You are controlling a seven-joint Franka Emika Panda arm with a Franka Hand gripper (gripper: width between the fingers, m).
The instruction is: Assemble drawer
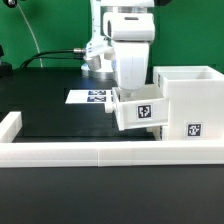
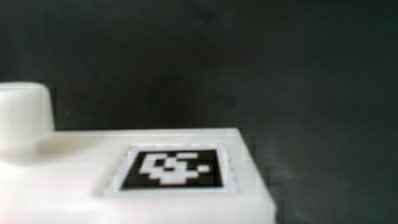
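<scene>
The robot arm [image 1: 128, 45] comes down over the middle of the black worktop [image 1: 60, 118]. Its fingers [image 1: 133, 93] sit right at the top of a small white tray [image 1: 138, 110]. The tray hides the tips, so I cannot tell how wide the fingers are, but they are most likely squeezing it. The tray is tilted a little and has a black-and-white tag [image 1: 144, 111] on the side we can see. In the wrist view the tray [image 2: 125, 170] looks blurry, with a round white knob [image 2: 23, 112] on it and a tag [image 2: 173, 168] on its flat face.

The tray touches the tall white box [image 1: 188, 103], on the side of the box toward the exterior view's left. The box is open at the top and has a tag low on its front. It stands just behind a long low white rail, toward the exterior view's right.

The long low white rail [image 1: 100, 152] runs across the worktop and turns up at the left corner. The marker board [image 1: 92, 97] lies flat near the back edge, behind the tray.
</scene>
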